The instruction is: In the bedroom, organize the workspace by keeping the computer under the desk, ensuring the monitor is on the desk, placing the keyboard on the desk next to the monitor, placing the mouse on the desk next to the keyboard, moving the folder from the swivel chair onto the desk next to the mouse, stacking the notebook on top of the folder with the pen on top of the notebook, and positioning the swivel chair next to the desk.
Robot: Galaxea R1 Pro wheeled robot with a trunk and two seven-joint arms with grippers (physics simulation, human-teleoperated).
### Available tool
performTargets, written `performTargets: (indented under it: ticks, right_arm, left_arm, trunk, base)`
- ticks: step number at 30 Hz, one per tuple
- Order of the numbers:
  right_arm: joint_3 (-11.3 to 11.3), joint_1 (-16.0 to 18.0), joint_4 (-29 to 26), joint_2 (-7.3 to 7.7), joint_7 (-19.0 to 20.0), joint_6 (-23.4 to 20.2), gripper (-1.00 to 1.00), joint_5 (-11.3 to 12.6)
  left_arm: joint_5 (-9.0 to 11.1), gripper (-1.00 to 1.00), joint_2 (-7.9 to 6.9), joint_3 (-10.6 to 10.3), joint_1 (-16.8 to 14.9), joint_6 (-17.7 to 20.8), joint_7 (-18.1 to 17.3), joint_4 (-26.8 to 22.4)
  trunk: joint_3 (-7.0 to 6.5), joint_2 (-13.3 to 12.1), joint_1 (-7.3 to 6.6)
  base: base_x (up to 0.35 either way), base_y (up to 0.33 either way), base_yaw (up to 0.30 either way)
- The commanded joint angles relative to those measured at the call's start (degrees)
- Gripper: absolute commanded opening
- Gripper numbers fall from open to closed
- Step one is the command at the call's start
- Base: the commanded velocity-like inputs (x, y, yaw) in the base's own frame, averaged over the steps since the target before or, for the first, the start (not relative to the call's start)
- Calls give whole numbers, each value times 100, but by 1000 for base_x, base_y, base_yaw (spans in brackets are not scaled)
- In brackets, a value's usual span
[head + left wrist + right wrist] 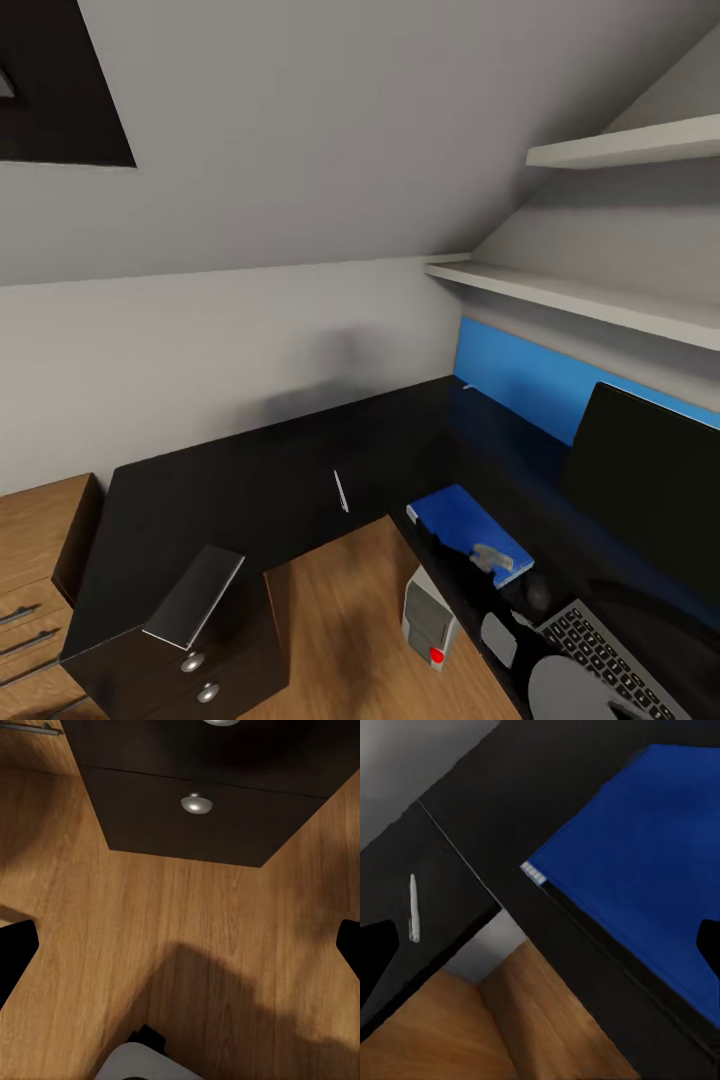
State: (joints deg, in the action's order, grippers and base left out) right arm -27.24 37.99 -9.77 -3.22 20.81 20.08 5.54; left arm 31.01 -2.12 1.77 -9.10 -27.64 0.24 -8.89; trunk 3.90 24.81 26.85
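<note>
One desk point(300, 470), black L-top; one folder point(468, 527), blue, flat on its right wing near the inner corner; one pen point(341, 491) lying alone on the back wing, well apart from folder; one notebook point(196, 596), grey, tilted on the drawer unit point(200, 665), 2 knobs showing; one computer point(428, 620) on floor under desk edge; one monitor point(650, 490) and one keyboard point(610, 655) at right. Right claw's fingers point(376, 952) spread apart above the folder, holding nothing; left claw apart too, over floor by the drawers.
</note>
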Motion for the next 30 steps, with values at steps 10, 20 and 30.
performTargets:
  ticks: [10, 20, 30]
  right_arm:
    - [999, 1, 172, -244, 2, 254, 100, -593]
    - [1201, 3, 469, -434, -307, 234, 100, -1746]
    - [1204, 3, 860, -428, -341, 220, 100, -1830]
  left_arm:
    - [-16, 100, 1, 16, -4, -16, 2, 2]
    - [-16, 100, -7, 16, -4, -22, 2, 2]
    - [-18, 100, -8, 16, -4, -24, 2, 2]
  trunk:
    - [12, 12, 3]
    - [12, 12, 3]
    - [12, 12, 3]
  base:
    - [0, 0, 0]
    - [0, 0, 0]
    - [0, 0, 7]
